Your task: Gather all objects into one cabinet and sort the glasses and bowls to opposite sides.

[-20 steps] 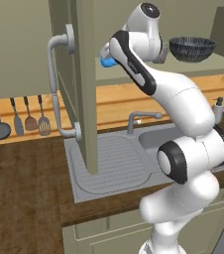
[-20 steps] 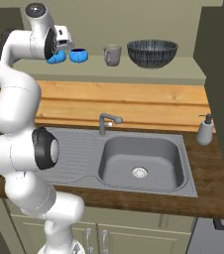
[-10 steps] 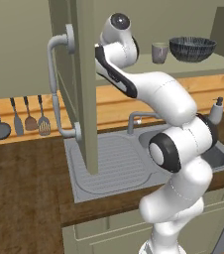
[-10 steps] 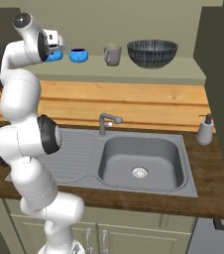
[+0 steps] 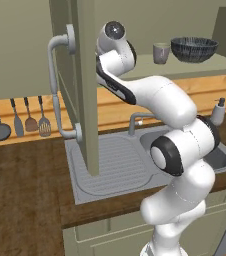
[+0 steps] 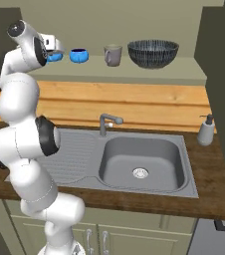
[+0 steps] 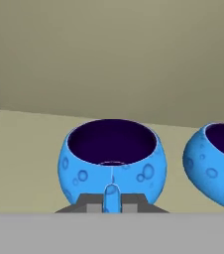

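Gripper (image 7: 112, 198) clamped on near-side handle of left blue bowl (image 7: 112, 158), resting on pale shelf (image 6: 134, 69) at far left. Second blue bowl (image 6: 78, 55) just beside; grey tumbler (image 6: 112, 55), wide dark bowl (image 6: 153, 53) further right.

1. I count two small blue bowls (image 6: 78, 55) on the cabinet shelf (image 6: 149, 72), at its left end; the second one (image 7: 111, 161) is near the first.
2. One grey glass (image 6: 112, 55) stands on the shelf.
3. One wide dark bowl (image 6: 153, 53) is on the shelf, at the right.
4. Below the shelf I see one soap bottle (image 6: 205, 131) and four utensils (image 5: 17, 120).
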Controlling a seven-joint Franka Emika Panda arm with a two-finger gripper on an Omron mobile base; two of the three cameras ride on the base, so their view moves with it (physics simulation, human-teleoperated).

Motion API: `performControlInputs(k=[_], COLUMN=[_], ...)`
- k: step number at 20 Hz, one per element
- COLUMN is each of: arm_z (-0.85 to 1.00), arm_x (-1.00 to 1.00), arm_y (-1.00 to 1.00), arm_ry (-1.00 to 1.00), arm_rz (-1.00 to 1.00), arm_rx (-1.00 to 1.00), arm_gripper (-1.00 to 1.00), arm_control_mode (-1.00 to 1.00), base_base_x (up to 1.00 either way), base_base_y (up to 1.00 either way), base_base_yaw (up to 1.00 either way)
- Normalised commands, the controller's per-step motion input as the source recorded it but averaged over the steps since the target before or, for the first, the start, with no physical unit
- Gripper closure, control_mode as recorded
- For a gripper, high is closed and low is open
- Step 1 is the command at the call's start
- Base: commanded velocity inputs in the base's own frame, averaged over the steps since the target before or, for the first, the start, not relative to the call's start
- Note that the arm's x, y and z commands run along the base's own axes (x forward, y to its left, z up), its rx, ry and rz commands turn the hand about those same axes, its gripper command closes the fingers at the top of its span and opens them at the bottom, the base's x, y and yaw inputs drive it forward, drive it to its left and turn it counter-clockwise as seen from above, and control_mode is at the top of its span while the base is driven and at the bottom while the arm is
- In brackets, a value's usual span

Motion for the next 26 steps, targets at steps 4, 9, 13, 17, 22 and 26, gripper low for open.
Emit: performControlInputs(k=[4, 9, 13, 17, 22, 26], arm_z=[0.0, 0.0, 0.0, 0.0, 0.0, -0.15], arm_x=[0.0, 0.18, 0.41, 0.06, 0.08, -0.05], arm_y=[-0.6, -0.24, 0.15, 0.01, 0.05, 0.16], arm_ry=[0.0, 0.01, 0.08, 0.01, 0.02, 0.04], arm_rz=[0.0, 0.01, 0.09, 0.0, 0.0, 0.0], arm_rx=[0.15, 0.07, 0.05, 0.0, 0.0, -0.03], arm_gripper=[1.0, 1.0, 1.0, 1.0, 1.0, 1.0], arm_control_mode=[-1.0, -1.0, -1.0, -1.0, -1.0, -1.0], base_base_x=[0.0, 0.0, 0.0, 0.0, 0.0, 0.0], base_base_y=[0.0, 0.0, 0.0, 0.0, 0.0, 0.0], base_base_yaw=[0.0, 0.0, 0.0, 0.0, 0.0, 0.0])
